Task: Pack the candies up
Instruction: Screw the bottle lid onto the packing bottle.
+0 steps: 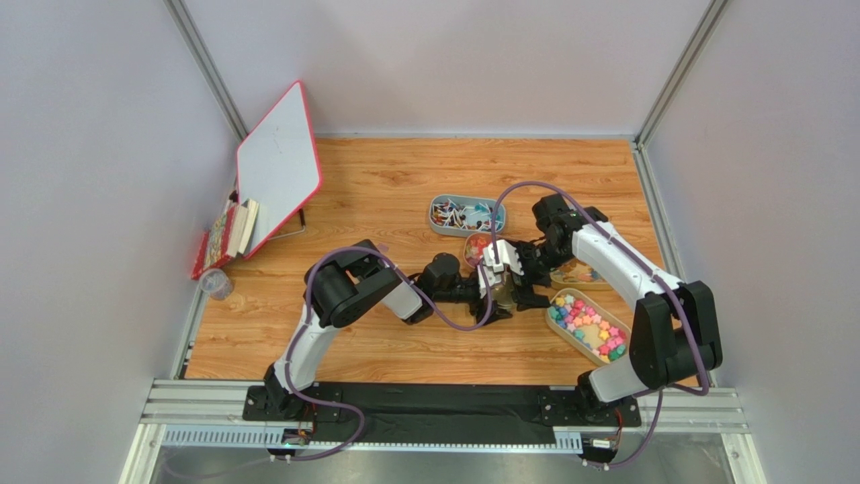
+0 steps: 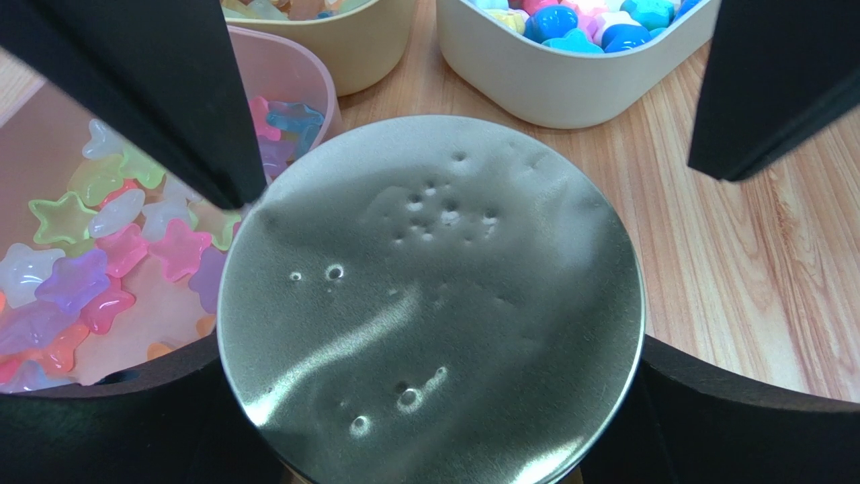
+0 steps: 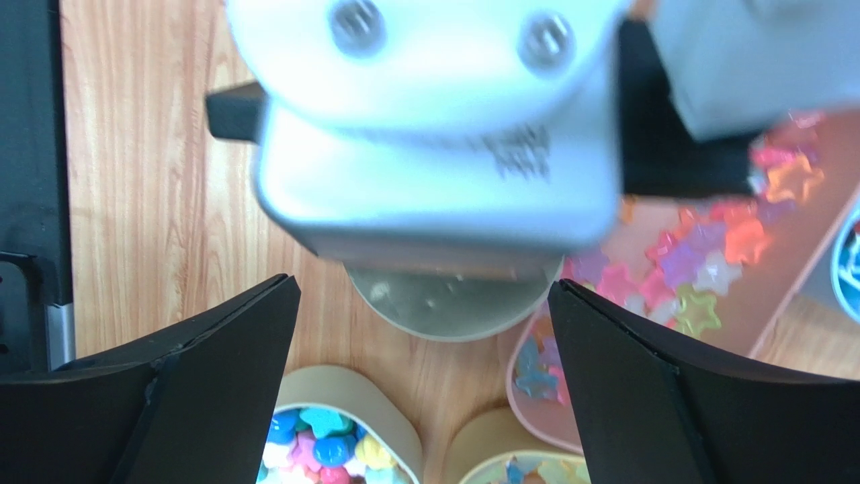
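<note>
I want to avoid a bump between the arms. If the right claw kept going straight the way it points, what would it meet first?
Most likely the left claw's grey wrist housing, directly between the right claw's open fingers, above the round metal lid. Depth is unclear.

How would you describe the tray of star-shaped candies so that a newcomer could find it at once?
Start at the wooden table, where the two grippers meet. The pink tray lies just left of the round silver lid in the left wrist view. Unlike the cream trays of chunky sweets nearby, it holds translucent star-shaped candies.
</note>
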Controlling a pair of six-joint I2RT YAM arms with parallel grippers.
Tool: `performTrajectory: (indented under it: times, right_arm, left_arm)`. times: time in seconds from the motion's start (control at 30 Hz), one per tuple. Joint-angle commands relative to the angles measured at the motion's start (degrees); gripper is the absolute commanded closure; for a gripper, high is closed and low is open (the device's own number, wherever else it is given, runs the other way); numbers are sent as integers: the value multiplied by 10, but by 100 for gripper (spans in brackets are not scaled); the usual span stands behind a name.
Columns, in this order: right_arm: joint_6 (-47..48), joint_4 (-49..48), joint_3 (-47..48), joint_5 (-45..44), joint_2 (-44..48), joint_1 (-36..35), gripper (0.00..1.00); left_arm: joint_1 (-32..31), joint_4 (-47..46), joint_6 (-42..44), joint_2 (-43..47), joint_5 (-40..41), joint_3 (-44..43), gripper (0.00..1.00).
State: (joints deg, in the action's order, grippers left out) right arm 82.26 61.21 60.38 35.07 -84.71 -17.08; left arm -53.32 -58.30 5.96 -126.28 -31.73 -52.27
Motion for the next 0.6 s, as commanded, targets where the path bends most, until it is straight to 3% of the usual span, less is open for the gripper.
performTrajectory:
  times: [0.0,0.33,0.57]
  right_arm:
    - [13,-5,13,29,-12,-12,0]
    - [-17,-70,-8,10,-13,-22,0]
    - [-19,-65,-13,-1,-20,-26,0]
  left_arm:
    - [-1,282,8,-79,35,42,100]
    - [-1,283,9,-79,33,42,100]
    - [-1,283,10,-78,34,41,100]
